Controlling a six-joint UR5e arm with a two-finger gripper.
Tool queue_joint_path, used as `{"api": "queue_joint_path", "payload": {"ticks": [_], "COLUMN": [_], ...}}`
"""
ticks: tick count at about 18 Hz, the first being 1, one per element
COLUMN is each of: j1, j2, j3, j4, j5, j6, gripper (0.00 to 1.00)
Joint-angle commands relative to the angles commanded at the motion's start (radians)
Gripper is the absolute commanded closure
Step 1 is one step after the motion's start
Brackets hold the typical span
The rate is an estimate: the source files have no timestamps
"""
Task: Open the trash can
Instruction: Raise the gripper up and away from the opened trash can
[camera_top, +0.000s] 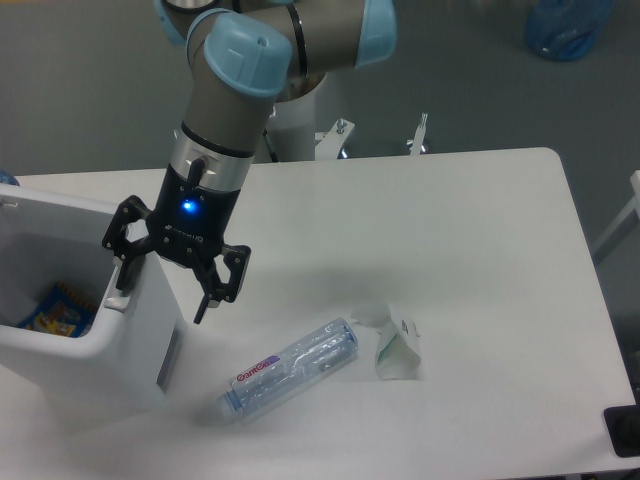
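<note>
The white boxy trash can (120, 350) stands at the table's left edge. Its top shows open: I see inside it, where a blue and yellow packet (55, 310) lies. A white panel (50, 205) at its far rim looks like the lid. A grey tab (168, 360) shows on its right side wall. My gripper (165, 295) hangs open over the can's right rim. One fingertip (122, 285) is at the rim's inner side and the other (207, 303) is outside the wall. It holds nothing.
A clear plastic bottle (290, 368) lies on its side right of the can. Crumpled white packaging (395, 345) lies beside the bottle. A blue bag (565, 25) is on the floor at the back right. A black object (625, 430) sits at the table's front right corner.
</note>
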Motion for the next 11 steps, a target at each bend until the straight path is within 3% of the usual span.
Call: {"api": "queue_joint_path", "payload": {"ticks": [5, 8, 11], "j1": [0.014, 0.061, 0.121], "j2": [0.003, 0.000, -0.005], "j3": [0.049, 0.063, 0.055], "j4": [0.005, 0.012, 0.009], "j5": [0.000, 0.014, 0.183], "j6": [0.002, 0.056, 0.196], "gripper": [0.00, 0.00, 0.00]}}
